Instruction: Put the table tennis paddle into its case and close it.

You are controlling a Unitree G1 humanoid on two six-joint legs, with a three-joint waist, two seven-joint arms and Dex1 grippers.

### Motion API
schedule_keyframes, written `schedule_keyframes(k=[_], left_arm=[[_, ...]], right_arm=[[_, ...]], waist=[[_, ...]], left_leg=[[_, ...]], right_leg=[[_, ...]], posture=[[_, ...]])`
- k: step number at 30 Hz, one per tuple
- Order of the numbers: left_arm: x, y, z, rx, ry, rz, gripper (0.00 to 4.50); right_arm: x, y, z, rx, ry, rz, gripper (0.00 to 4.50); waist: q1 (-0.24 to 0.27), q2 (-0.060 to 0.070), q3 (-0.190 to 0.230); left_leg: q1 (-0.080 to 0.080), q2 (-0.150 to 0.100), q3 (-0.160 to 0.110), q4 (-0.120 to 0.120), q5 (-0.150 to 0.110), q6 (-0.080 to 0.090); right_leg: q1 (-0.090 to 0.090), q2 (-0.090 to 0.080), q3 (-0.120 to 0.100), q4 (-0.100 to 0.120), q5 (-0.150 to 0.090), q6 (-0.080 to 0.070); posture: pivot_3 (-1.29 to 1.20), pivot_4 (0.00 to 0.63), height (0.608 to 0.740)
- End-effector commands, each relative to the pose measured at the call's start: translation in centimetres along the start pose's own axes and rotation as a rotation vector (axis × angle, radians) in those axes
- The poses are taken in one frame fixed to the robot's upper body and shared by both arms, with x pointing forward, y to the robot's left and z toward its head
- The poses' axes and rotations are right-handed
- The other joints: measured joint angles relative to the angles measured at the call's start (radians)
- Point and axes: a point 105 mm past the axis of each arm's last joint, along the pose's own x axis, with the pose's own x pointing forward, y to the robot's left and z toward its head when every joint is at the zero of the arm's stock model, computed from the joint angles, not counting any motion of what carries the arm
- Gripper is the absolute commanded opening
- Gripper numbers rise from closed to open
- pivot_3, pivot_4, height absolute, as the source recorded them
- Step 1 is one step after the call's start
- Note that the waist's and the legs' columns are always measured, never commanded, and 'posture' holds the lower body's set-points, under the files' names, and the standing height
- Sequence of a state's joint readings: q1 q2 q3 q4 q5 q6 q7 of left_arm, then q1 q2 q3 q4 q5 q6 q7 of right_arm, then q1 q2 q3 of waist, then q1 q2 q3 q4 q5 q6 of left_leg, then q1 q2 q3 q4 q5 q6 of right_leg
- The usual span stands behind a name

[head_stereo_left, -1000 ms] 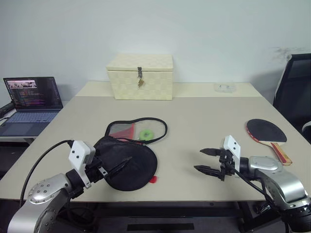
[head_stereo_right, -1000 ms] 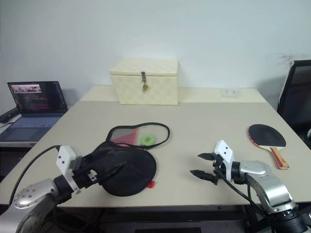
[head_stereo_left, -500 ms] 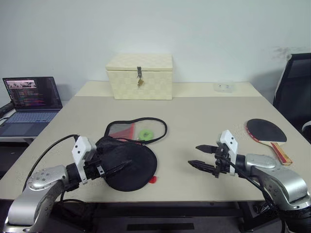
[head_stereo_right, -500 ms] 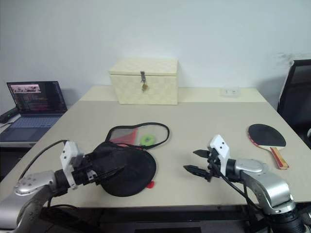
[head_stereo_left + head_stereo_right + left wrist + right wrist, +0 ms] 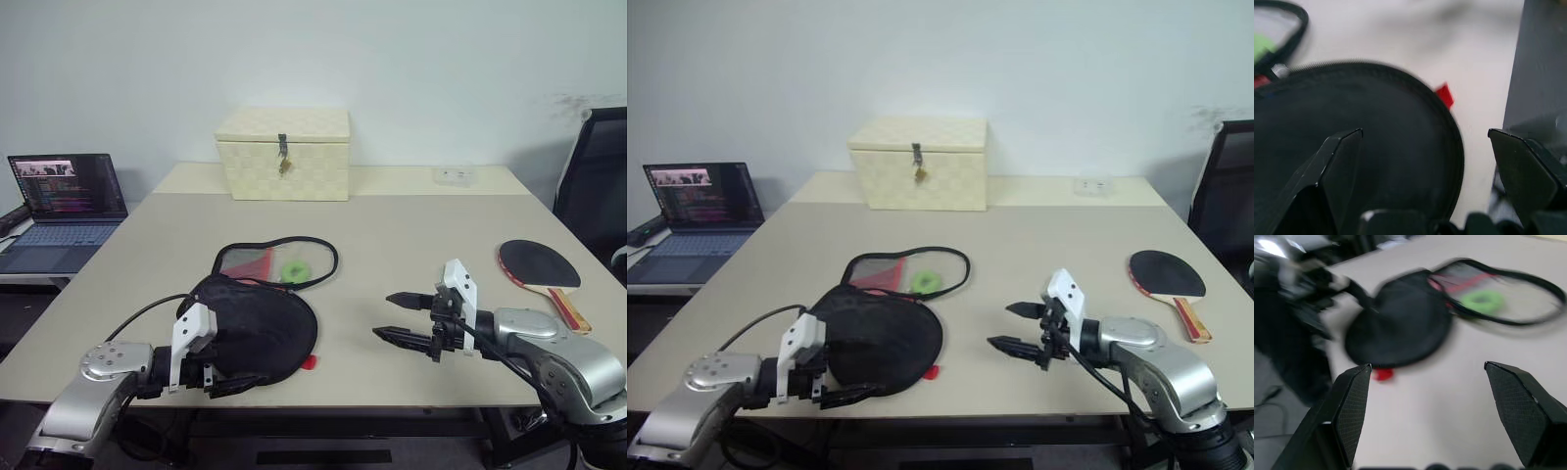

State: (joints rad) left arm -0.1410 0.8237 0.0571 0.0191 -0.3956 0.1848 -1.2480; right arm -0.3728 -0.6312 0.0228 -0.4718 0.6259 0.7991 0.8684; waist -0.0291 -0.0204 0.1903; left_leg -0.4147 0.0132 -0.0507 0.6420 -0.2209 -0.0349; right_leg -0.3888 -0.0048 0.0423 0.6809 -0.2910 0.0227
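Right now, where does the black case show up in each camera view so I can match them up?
Left eye view: the case lies left of centre, near the table's front edge.
Right eye view: same place.
Left wrist view: its black flap spans the lower half.
Right wrist view: it sits upper centre.
Shared landmark: the small red tab at its rim.

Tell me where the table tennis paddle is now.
The table tennis paddle lies flat near the table's right edge, beyond the right hand, far from the case.

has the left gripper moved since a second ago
Yes. The left gripper has dropped from over the black case to the table's near edge, just off the case's near rim.
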Motion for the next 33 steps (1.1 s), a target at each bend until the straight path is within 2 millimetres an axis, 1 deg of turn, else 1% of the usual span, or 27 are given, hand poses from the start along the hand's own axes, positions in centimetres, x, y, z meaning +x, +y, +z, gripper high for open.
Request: schedule_keyframes(k=[1, 6, 10, 19, 22, 24, 26, 27, 32, 33], left_arm=[[-0.1, 0.1, 0.2, 0.065, 0.015, -0.033, 4.50], [0.3, -0.3, -0.4, 0.081, 0.040, -0.063, 4.50], [0.3, -0.6, -1.0, 0.075, 0.060, -0.078, 4.50], [-0.2, -0.4, -1.9, 0.069, 0.100, -0.090, 4.50], [-0.2, -0.5, -2.2, 0.063, 0.108, -0.101, 3.90], [-0.2, -0.6, -2.3, 0.057, 0.111, -0.106, 3.22], [-0.2, -0.6, -2.4, 0.052, 0.112, -0.107, 2.48], [-0.2, -0.6, -2.4, 0.051, 0.112, -0.107, 2.04], [-0.3, -0.3, -2.5, 0.044, 0.116, -0.108, 0.21], [-0.3, -0.3, -2.5, 0.043, 0.118, -0.108, 0.03]], right_arm=[[-0.2, 1.4, 1.3, -0.091, -0.003, 0.078, 4.02], [-0.2, 1.5, 0.7, -0.103, 0.022, 0.074, 4.02], [-0.2, 1.4, 0.6, -0.102, 0.017, 0.057, 4.02], [-0.4, 0.8, 0.7, -0.106, 0.016, 0.012, 4.02], [-0.5, 0.5, 0.7, -0.108, 0.016, -0.003, 4.07], [-0.5, 0.4, 0.7, -0.109, 0.016, -0.013, 4.07], [-0.6, 0.2, 0.8, -0.110, 0.015, -0.024, 4.07], [-0.6, 0.1, 0.8, -0.110, 0.015, -0.028, 4.07], [-0.8, -0.1, 0.8, -0.109, 0.013, -0.038, 4.07], [-0.8, -0.1, 0.8, -0.108, 0.013, -0.038, 4.07]], waist=[[0.000, 0.000, 0.000], [0.000, 0.000, 0.000], [0.000, 0.000, 0.000], [0.000, 0.000, 0.000], [0.000, 0.000, 0.000], [0.000, 0.000, 0.000], [0.000, 0.000, 0.000], [0.000, 0.000, 0.000], [0.000, 0.000, 0.000], [0.000, 0.000, 0.000]], left_leg=[[0.000, 0.000, 0.000, 0.000, 0.000, 0.000], [0.000, 0.000, 0.000, 0.000, 0.000, 0.000], [0.000, 0.000, 0.000, 0.000, 0.000, 0.000], [0.000, 0.000, 0.000, 0.000, 0.000, 0.000], [0.000, 0.000, 0.000, 0.000, 0.000, 0.000], [0.000, 0.000, 0.000, 0.000, 0.000, 0.000], [0.000, 0.000, -0.001, 0.000, 0.000, 0.000], [0.000, 0.000, -0.001, 0.000, 0.000, 0.000], [0.000, 0.000, 0.000, 0.000, 0.000, 0.000], [0.000, 0.000, 0.000, 0.000, 0.000, 0.000]], right_leg=[[0.000, 0.000, 0.000, 0.000, 0.000, 0.000], [0.000, 0.000, 0.000, 0.000, 0.000, 0.000], [0.000, 0.000, 0.000, 0.000, 0.000, 0.000], [0.000, 0.000, 0.000, 0.000, 0.000, 0.000], [0.000, 0.000, 0.000, 0.000, 0.000, 0.000], [0.000, 0.000, 0.000, 0.000, 0.000, 0.000], [0.000, 0.000, 0.000, 0.000, 0.000, 0.000], [0.000, 0.000, 0.000, 0.000, 0.000, 0.000], [0.000, 0.000, 0.000, 0.000, 0.000, 0.000], [0.000, 0.000, 0.000, 0.000, 0.000, 0.000]], posture=[[0.00, 0.150, 0.740], [0.00, 0.150, 0.740], [0.00, 0.150, 0.740], [0.00, 0.150, 0.740], [0.00, 0.150, 0.740], [0.00, 0.150, 0.740], [0.00, 0.150, 0.740], [0.00, 0.150, 0.740], [0.00, 0.150, 0.740], [0.00, 0.150, 0.740]])
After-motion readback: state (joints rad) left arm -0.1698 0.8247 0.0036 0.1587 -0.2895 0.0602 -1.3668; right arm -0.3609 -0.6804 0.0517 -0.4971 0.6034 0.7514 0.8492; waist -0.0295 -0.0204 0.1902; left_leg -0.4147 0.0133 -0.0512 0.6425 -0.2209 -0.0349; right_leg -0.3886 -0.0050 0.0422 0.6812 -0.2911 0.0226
